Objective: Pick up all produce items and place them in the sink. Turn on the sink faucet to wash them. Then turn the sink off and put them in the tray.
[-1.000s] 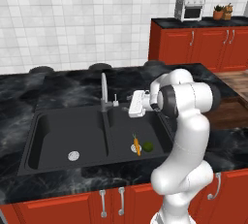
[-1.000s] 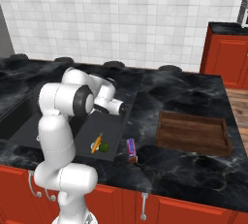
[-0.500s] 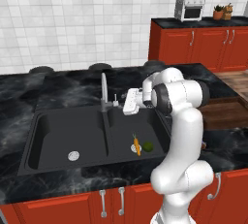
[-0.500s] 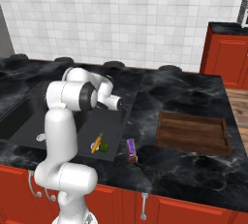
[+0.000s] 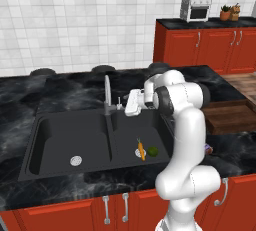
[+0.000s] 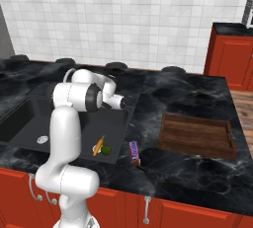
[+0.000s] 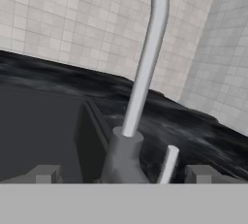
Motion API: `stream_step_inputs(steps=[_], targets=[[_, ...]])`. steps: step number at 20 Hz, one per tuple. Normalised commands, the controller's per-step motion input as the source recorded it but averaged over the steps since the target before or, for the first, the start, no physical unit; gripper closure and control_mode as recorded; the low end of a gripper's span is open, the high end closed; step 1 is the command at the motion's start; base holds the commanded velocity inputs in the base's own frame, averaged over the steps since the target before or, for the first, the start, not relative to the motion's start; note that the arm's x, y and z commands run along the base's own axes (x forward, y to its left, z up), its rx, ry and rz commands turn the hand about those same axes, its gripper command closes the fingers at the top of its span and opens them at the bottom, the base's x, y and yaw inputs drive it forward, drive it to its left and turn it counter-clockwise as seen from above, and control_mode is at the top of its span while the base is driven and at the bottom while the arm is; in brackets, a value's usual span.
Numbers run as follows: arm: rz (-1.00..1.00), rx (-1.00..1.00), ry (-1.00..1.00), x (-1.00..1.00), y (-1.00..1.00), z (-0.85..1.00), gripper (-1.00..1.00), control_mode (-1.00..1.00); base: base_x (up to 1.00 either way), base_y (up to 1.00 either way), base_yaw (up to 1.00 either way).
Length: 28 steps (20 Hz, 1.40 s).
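While swinging left from its earlier spot, the gripper (image 5: pixel 128 106) is hanging wide open at frame centre, the sink faucet (image 5: pixel 107 94) just left; carrot (image 5: pixel 141 149) and lime (image 5: pixel 152 151) are lying below.

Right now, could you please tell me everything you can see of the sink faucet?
The sink faucet is a slim, silver-grey, metal-looking gooseneck. Its thin spout rises from a thicker round base set on the sink's back edge, in line with the divider between the two basins. A small lever handle stands tilted beside the base. No water is seen running. The open gripper sits close in front of the base, its fingertips either side; contact cannot be judged.
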Motion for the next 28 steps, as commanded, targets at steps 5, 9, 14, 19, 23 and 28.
stream_step_inputs(steps=[5,9,14,19,23,28], targets=[[0.00,-0.02,0.00,0.29,0.00,-0.13,-1.00,-1.00,0.00,0.00,0.00],[0.00,-0.01,0.00,0.14,0.00,-0.09,-1.00,-1.00,0.00,0.00,0.00],[0.00,-0.01,0.00,0.09,0.04,-0.01,-1.00,-1.00,0.00,0.00,0.00],[0.00,-0.02,0.00,0.10,0.16,0.00,-1.00,-1.00,0.00,0.00,0.00],[0.00,-0.03,0.00,0.11,0.18,-0.03,-1.00,-1.00,0.00,0.00,0.00],[0.00,-0.04,0.00,0.15,0.15,-0.05,-1.00,-1.00,0.00,0.00,0.00]])
